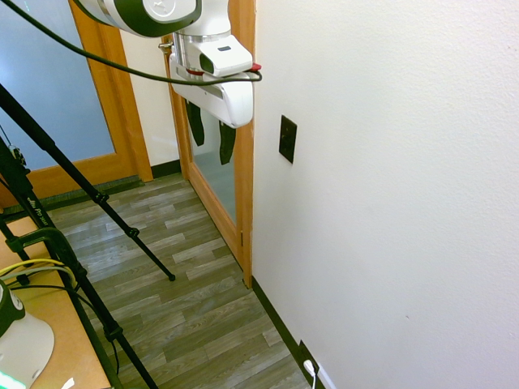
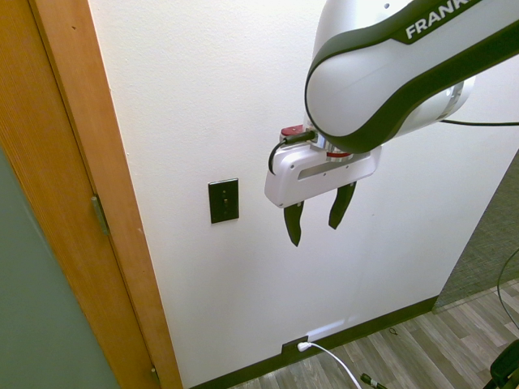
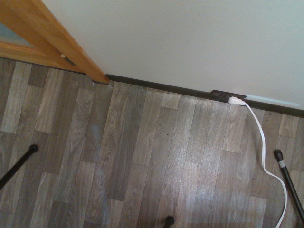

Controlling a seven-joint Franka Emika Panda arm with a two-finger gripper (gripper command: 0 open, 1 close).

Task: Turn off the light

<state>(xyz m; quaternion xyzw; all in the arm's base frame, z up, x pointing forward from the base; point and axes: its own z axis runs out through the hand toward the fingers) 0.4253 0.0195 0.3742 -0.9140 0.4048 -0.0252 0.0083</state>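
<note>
The wall [image 1: 389, 162] is viewed obliquely from above in the first exterior view, and from the opposite side, more squarely and nearer, in the second. The floor [image 3: 137, 152] is faced steeply downward in the wrist view. The low outlet [image 2: 295, 346] is shared by all three views.

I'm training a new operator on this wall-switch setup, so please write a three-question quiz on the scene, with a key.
1. True or false: the gripper is pressing the switch plate.
2. Multiple choice: what is plugged in low on the wall?
a) a red cord
b) a white plug
c) a yellow lamp
3. Fill in the blank: the door frame beside the switch is made of ____.

Key: 1. false; 2. b; 3. wood
</note>
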